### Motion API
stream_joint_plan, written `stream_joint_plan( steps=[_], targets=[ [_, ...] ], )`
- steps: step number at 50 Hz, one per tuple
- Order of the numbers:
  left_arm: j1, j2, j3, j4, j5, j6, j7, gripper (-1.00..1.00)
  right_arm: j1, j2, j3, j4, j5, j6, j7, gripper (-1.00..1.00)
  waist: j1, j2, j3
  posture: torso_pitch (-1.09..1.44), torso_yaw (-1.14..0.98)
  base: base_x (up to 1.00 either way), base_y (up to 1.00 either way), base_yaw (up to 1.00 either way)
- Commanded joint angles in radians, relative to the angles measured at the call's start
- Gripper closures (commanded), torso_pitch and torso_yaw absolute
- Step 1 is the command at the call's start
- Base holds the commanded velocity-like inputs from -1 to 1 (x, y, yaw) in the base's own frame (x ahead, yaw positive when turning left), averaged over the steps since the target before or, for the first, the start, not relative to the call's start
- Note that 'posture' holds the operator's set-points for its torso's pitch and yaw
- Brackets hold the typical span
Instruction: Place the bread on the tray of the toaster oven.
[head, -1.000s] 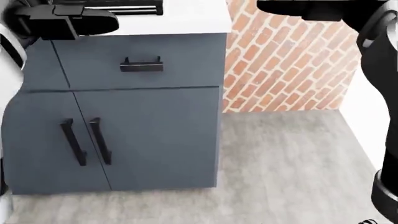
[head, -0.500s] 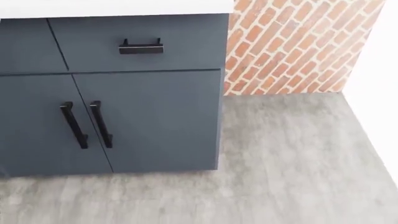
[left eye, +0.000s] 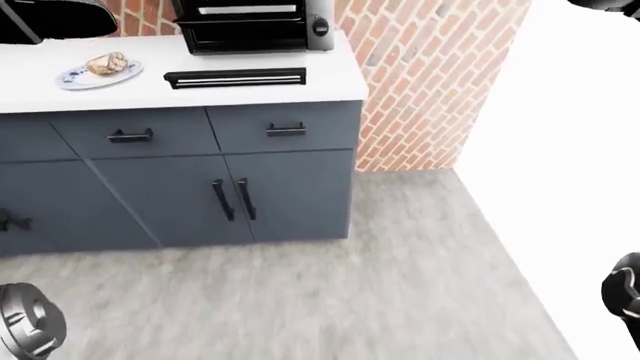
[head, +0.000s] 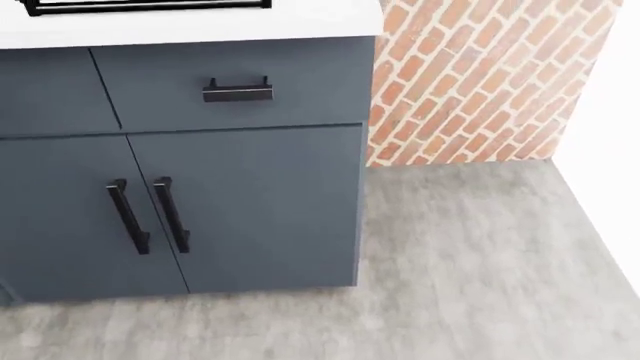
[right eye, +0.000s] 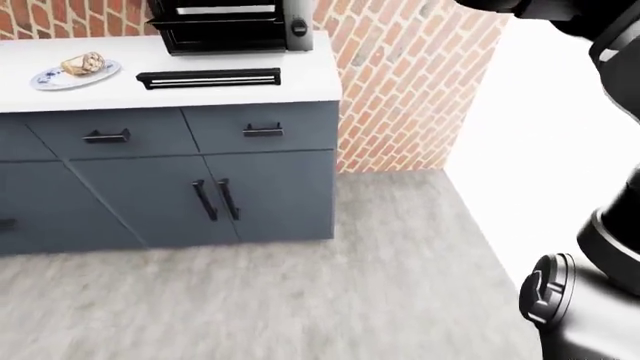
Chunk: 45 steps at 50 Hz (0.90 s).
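In the left-eye view the bread lies on a blue-patterned plate at the left of the white counter. The black toaster oven stands at the top of that view, against the brick wall. A flat black slab lies before it on the counter; door or tray, I cannot tell. A dark rounded shape at the top left is my left arm or hand, fingers not visible. My right arm runs down the right-eye view's right side, its dark end at the bottom right. Nothing is held.
Dark blue cabinets with black handles fill the head view under the counter. The brick wall stands to their right and a white wall beyond it. Grey floor spreads below. None of my own body parts show in the head view.
The head camera has moved: my arms have left the top of the head view, the cabinet dropped lower, and the counter edge with the black slab has come into view again.
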Motion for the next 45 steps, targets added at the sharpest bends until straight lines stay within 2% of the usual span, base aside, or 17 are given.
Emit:
stream_joint_plan(
  steps=[1, 3, 8, 10, 11, 12, 14, 21, 23, 24, 25, 26, 27, 29, 36, 38, 45],
  targets=[
    [-0.015, 0.009, 0.007, -0.008, 0.000, -0.030, 0.007, -1.00, -0.027, -0.013, -0.009, -0.015, 0.004, -0.027, 0.006, -1.00, -0.005, 0.015, -0.018, 0.00, 0.00, 0.00, 0.14, 0.00],
    [-0.015, 0.011, 0.009, -0.011, -0.006, -0.024, 0.013, -1.00, -0.025, -0.013, -0.011, -0.019, 0.006, -0.021, 0.006, -1.00, -0.006, 0.013, -0.020, 0.00, 0.00, 0.00, 0.14, 0.00],
    [-0.011, 0.012, 0.005, -0.015, -0.017, -0.025, 0.020, -1.00, -0.018, -0.011, -0.010, -0.021, 0.000, -0.024, 0.009, -1.00, -0.002, -0.032, -0.012, 0.00, 0.00, 0.00, 0.14, 0.00],
    [-0.005, 0.011, 0.001, -0.010, -0.013, -0.035, 0.017, -1.00, -0.017, -0.010, -0.009, -0.018, -0.004, -0.029, 0.012, -1.00, 0.002, -0.065, -0.013, 0.00, 0.00, 0.00, 0.14, 0.00],
    [-0.005, 0.012, 0.000, -0.011, -0.010, -0.035, 0.019, -1.00, -0.016, -0.010, -0.010, -0.019, -0.005, -0.028, 0.013, -1.00, 0.005, -0.095, -0.022, 0.00, 0.00, 0.00, 0.14, 0.00],
    [-0.020, 0.017, -0.002, -0.021, -0.017, -0.020, 0.023, -1.00, -0.014, -0.008, -0.008, -0.020, -0.008, -0.030, 0.013, -1.00, 0.001, -0.063, -0.012, 0.00, 0.00, 0.00, 0.13, 0.00],
    [-0.006, 0.011, -0.007, -0.019, -0.008, -0.035, 0.018, -1.00, -0.014, -0.006, -0.007, -0.022, -0.010, -0.029, 0.015, -1.00, 0.004, -0.080, -0.020, 0.00, 0.00, 0.00, 0.14, 0.00],
    [0.003, 0.003, -0.004, -0.014, 0.006, -0.039, 0.010, -1.00, -0.011, -0.002, -0.009, -0.027, -0.018, -0.025, 0.019, -1.00, 0.004, -0.027, -0.007, 0.00, 0.00, 0.00, 0.14, 0.00],
    [0.008, 0.001, -0.005, -0.008, 0.014, -0.047, 0.004, -1.00, -0.007, 0.002, -0.007, -0.031, -0.020, -0.024, 0.020, -1.00, -0.002, 0.013, -0.011, 0.00, 0.00, 0.00, 0.14, 0.00],
    [0.010, 0.000, -0.006, -0.005, 0.018, -0.051, 0.000, -1.00, -0.005, 0.003, -0.006, -0.032, -0.022, -0.025, 0.022, -1.00, -0.006, 0.048, -0.021, 0.00, 0.00, 0.00, 0.14, 0.00],
    [0.010, -0.001, -0.005, -0.006, 0.019, -0.050, -0.001, -1.00, -0.007, 0.002, -0.006, -0.033, -0.023, -0.022, 0.023, -1.00, -0.012, 0.081, -0.050, 0.00, 0.00, 0.00, 0.14, 0.00],
    [0.009, -0.002, -0.006, -0.003, 0.021, -0.053, -0.003, -1.00, -0.008, 0.003, -0.006, -0.031, -0.024, -0.021, 0.024, -1.00, 0.001, 0.041, -0.021, 0.00, 0.00, 0.00, 0.14, 0.00],
    [0.010, -0.002, -0.007, -0.002, 0.024, -0.054, -0.005, -1.00, -0.009, 0.003, -0.006, -0.030, -0.025, -0.021, 0.025, -1.00, -0.002, 0.050, -0.014, 0.00, 0.00, 0.00, 0.13, 0.00],
    [0.008, -0.004, -0.008, 0.001, 0.029, -0.054, -0.008, -1.00, -0.011, 0.003, -0.007, -0.030, -0.027, -0.018, 0.026, -1.00, -0.002, 0.026, -0.023, 0.00, 0.00, 0.00, 0.14, 0.00],
    [0.015, -0.012, -0.007, -0.006, 0.043, -0.054, -0.015, -1.00, -0.005, 0.003, -0.002, -0.027, -0.044, -0.023, 0.039, -1.00, -0.003, -0.044, -0.012, 0.00, 0.00, 0.00, 0.14, 0.00],
    [0.012, -0.014, -0.006, -0.004, 0.046, -0.052, -0.018, -1.00, -0.001, 0.011, -0.004, -0.030, -0.046, -0.023, 0.040, -1.00, 0.001, -0.092, -0.018, 0.00, 0.00, 0.00, 0.15, 0.00],
    [0.013, -0.021, -0.010, -0.009, 0.056, -0.047, -0.021, -1.00, 0.004, 0.016, -0.006, -0.035, -0.060, -0.019, 0.052, -1.00, 0.005, -0.060, -0.023, 0.00, 0.00, 0.00, 0.14, 0.00]
  ],
)
